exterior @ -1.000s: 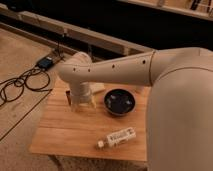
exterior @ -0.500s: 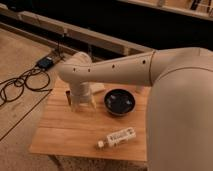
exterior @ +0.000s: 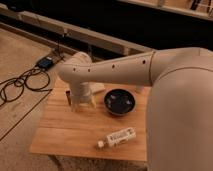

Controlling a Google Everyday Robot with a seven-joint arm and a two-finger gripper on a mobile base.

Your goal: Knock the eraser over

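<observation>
Pincer [exterior: 82,102]: well above back-left part of wooden counter [exterior: 65,135], pointing down from bent white arm [exterior: 115,70]. Spread or pressed together: partly spread.

Eraser [exterior: 68,98]: just beside pincer on its left as viewed, small dark block, looks upright, partly hidden behind pincer. Touching or apart: cannot tell. Close to counter's left edge.

Black bowl [exterior: 120,102]: near, on opposite side of pincer, resting on counter. White labelled bottle [exterior: 117,138]: lying on its side toward front edge, well apart from eraser. Off counter, on floor to left: loose cables [exterior: 20,87] and dark power brick [exterior: 46,62].

Risks, judged from here:
- Pushing too low on block: likely to slide it instead of tipping it.
- Sweeping hard toward left edge: could send eraser off counter onto floor, not just over.
- Swinging back the other way: could clip bowl and shove it.
- Dropping further: could jam into wood.
- Block mostly masked by arm, so hard to confirm contact or a real topple.
</observation>
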